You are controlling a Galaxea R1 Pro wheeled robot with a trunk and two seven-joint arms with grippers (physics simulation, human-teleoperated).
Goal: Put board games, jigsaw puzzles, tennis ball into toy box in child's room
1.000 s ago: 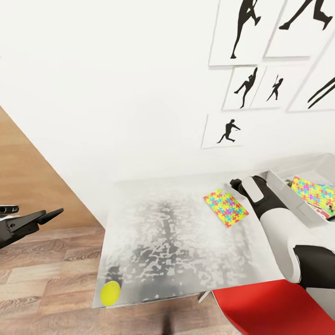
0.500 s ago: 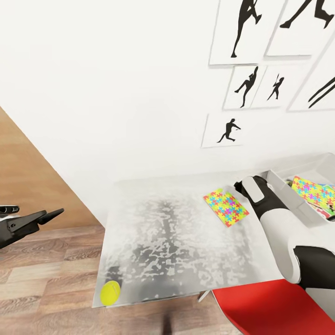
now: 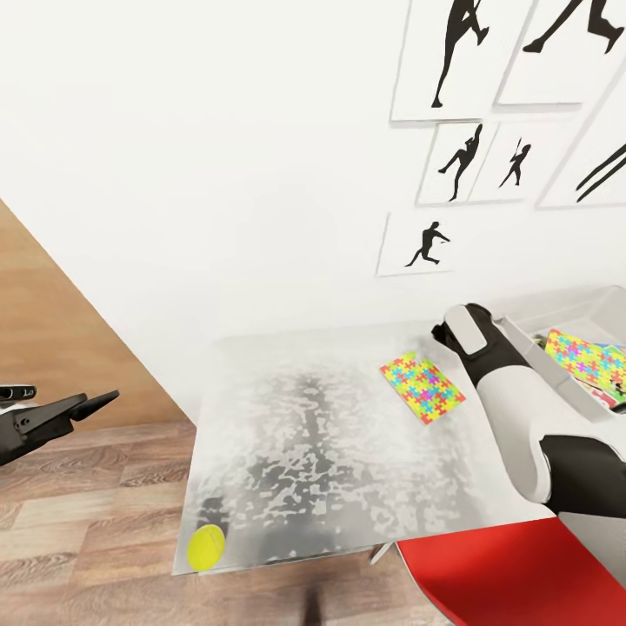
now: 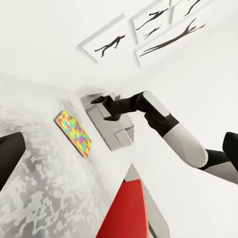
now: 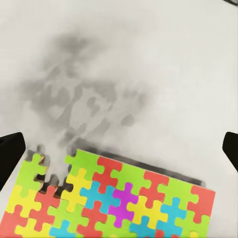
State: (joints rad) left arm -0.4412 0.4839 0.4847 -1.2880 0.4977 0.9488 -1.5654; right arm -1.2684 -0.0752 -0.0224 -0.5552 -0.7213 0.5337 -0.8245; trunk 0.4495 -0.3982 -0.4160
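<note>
A jigsaw puzzle (image 3: 422, 388) lies flat on the mottled grey table (image 3: 304, 452), near its back right. My right gripper (image 3: 442, 334) hovers open just beyond the puzzle's far corner; in the right wrist view the puzzle (image 5: 114, 198) lies below the wide-apart black fingertips (image 5: 10, 154). The tennis ball (image 3: 206, 547) rests at the table's front left corner. The toy box (image 3: 574, 306) at the far right holds a second jigsaw puzzle (image 3: 587, 357) and the edge of a printed board game (image 3: 611, 392). My left gripper (image 3: 97, 402) hangs open over the floor, left of the table.
A red chair (image 3: 496, 578) stands at the table's front right, under my right arm. The white wall behind carries framed black silhouette pictures (image 3: 426, 245). Wood-plank floor (image 3: 87, 522) lies left of and in front of the table.
My right gripper has lifted slightly and shifted toward the wall, staying open beside the puzzle. The left arm, puzzle and ball have not moved.
</note>
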